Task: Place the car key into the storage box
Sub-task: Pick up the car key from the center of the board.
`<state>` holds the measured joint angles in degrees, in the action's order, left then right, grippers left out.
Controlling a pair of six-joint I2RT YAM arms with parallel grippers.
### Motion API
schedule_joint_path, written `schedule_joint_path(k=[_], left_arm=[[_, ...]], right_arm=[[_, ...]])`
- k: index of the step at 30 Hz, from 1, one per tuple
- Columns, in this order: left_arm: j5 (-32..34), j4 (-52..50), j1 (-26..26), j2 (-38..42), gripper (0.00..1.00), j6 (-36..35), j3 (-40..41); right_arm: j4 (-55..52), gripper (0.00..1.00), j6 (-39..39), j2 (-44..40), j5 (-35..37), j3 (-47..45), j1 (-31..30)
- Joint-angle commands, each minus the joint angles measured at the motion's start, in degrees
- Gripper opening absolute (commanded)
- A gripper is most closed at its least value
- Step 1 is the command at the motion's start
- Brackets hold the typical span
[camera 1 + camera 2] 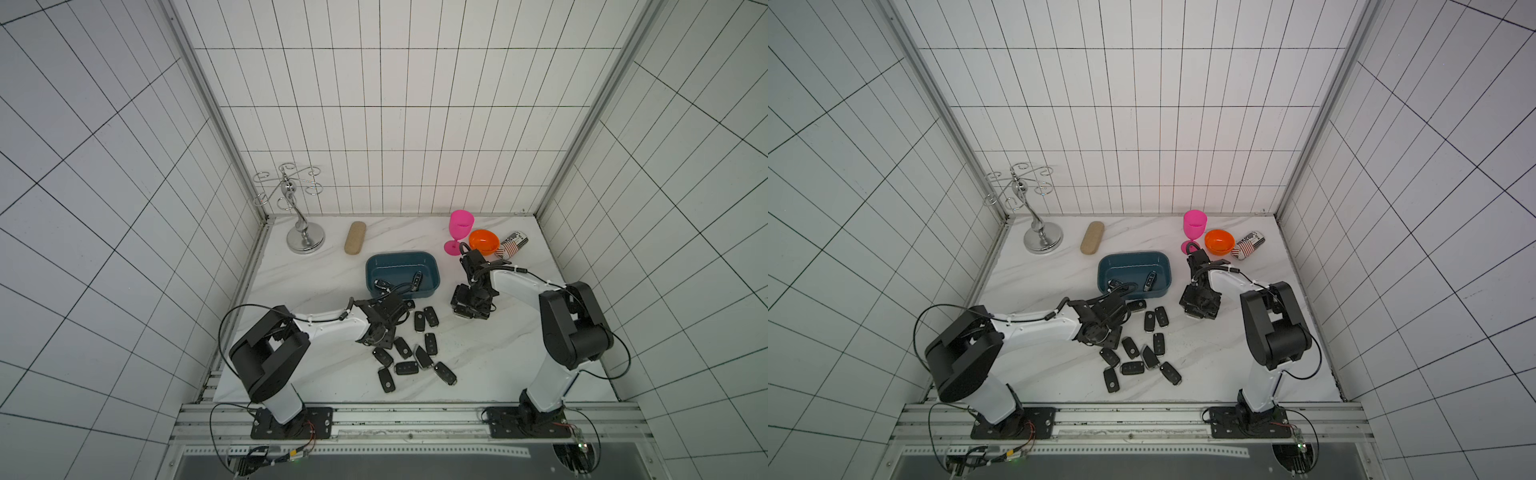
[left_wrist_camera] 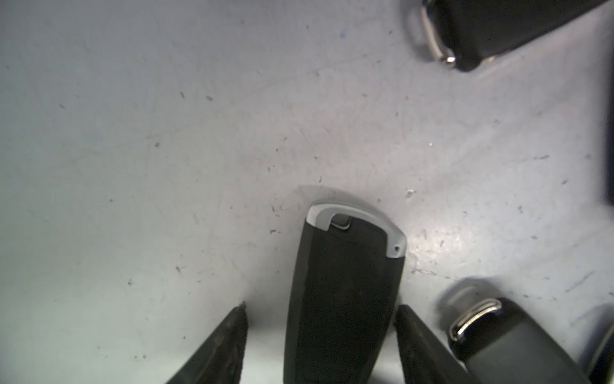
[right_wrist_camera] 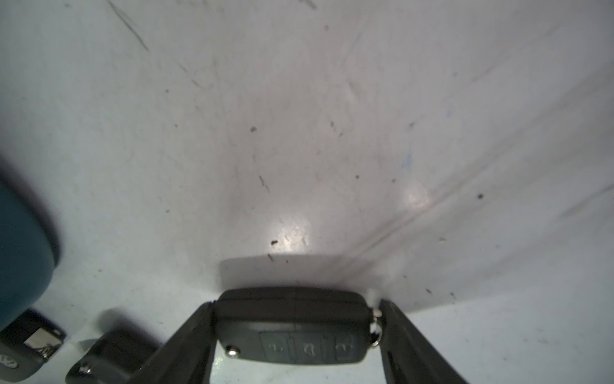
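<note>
White marble counter carries a teal storage box holding two keys; many loose keys lie outside it. Beside the box, the right hand clamps a flip key endwise. The left hand straddles a key fob, jaws not yet closed.

From the storage box, the marble tabletop lies bare toward 9 o'clock, open passage. At 6 o'clock scattered car keys crowd the surface. At 2 o'clock a pink goblet, orange bowl and toppled can stand in the way.
</note>
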<state>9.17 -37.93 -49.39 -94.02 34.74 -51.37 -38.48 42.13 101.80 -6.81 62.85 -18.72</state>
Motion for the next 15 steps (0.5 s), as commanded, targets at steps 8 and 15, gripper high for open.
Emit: schedule_joint_path(k=[8, 15], left_arm=[[0.1, -0.4, -1.0, 1.7, 0.42, 1.4, 1.6], [1.8, -1.9, -1.0, 5.4, 0.44, 1.3, 0.6]], right_arm=[[4.2, 0.69, -0.9, 0.3, -2.9, -3.1, 0.0], [-2.3, 0.69, -2.6, -7.4, 1.1, 1.4, -1.4]])
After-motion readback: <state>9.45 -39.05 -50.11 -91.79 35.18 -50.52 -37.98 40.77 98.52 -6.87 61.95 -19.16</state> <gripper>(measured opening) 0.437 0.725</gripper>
